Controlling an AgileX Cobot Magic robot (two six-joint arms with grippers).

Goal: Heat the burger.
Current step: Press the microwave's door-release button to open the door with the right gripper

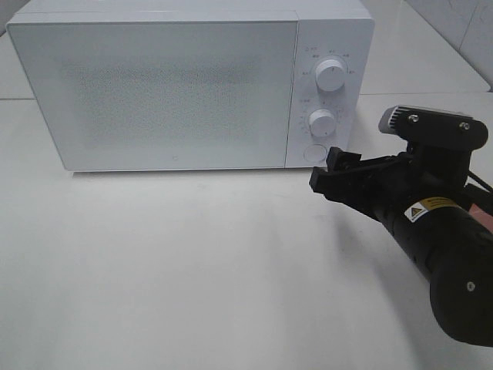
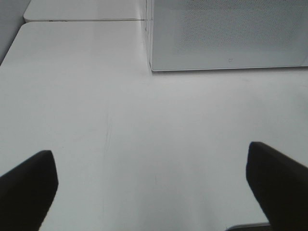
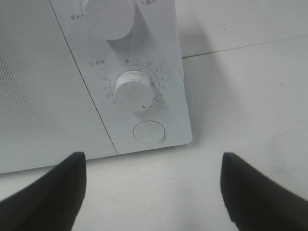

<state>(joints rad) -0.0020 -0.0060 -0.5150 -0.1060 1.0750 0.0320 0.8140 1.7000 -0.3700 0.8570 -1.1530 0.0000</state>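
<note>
The burger is out of view. A white microwave [image 1: 177, 85] stands at the back of the table with its door shut; the frosted door hides the inside. Its panel has an upper knob [image 1: 330, 75], a lower knob [image 1: 322, 122] and a round button [image 1: 313, 153]. My right gripper [image 1: 330, 173] is open and empty, just in front of and below the button. In the right wrist view the gripper [image 3: 151, 166] faces the lower knob [image 3: 134, 90] and button [image 3: 149, 131]. My left gripper [image 2: 150, 159] is open and empty above bare table, facing the microwave's left corner [image 2: 226, 33].
The white table [image 1: 169, 262] spreads in front of the microwave. A seam [image 2: 82, 20] between two tabletops runs to the left of the microwave. A sliver of something pink-red [image 1: 484, 206] shows at the right edge behind my right arm.
</note>
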